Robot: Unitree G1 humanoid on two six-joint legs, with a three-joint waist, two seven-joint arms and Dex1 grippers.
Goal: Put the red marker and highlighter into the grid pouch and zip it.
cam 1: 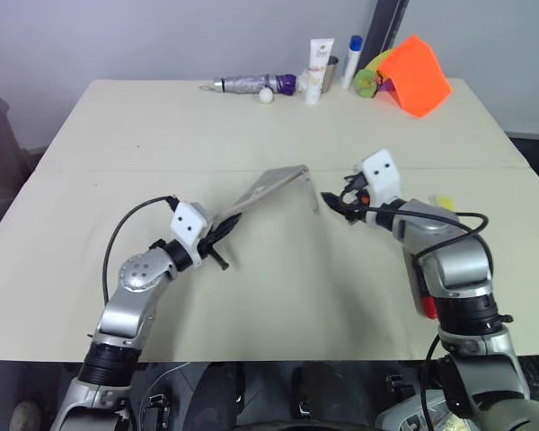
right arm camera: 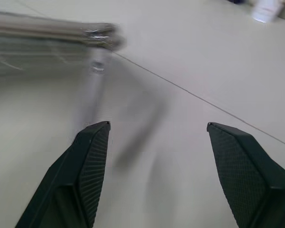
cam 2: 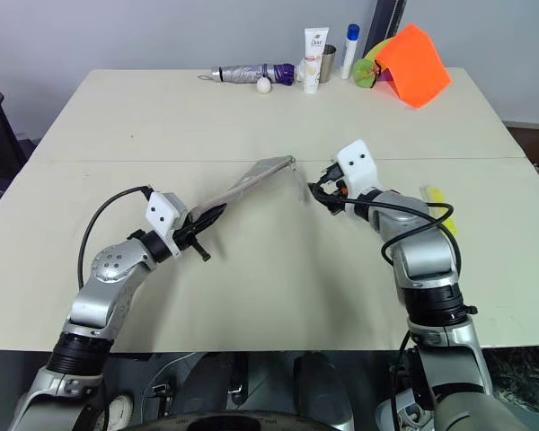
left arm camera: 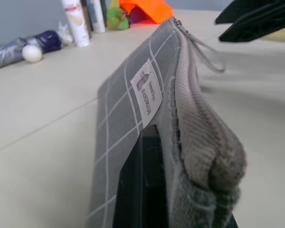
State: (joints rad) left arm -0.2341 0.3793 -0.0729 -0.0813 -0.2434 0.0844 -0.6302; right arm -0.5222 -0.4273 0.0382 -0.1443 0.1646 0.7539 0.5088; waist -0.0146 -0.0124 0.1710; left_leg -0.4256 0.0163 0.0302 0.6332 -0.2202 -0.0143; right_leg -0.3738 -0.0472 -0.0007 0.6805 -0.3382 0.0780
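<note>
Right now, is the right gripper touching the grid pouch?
Apart. In the right wrist view the right gripper stands open, bare table between its fingers and the grid pouch.

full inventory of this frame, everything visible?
grid pouch: 1, grey with white grid, held up over mid table by one end
highlighter: 1, yellow, on table beside right arm
umbrella: 1, silver and purple, far edge
ball: 1, white, beside umbrella
tube: 1, white, far edge
stick: 1, white with blue cap, far edge
folder: 1, orange, far right
table: 1, beige
left tool: shut on pouch
right tool: open, beside zipper cord
</note>
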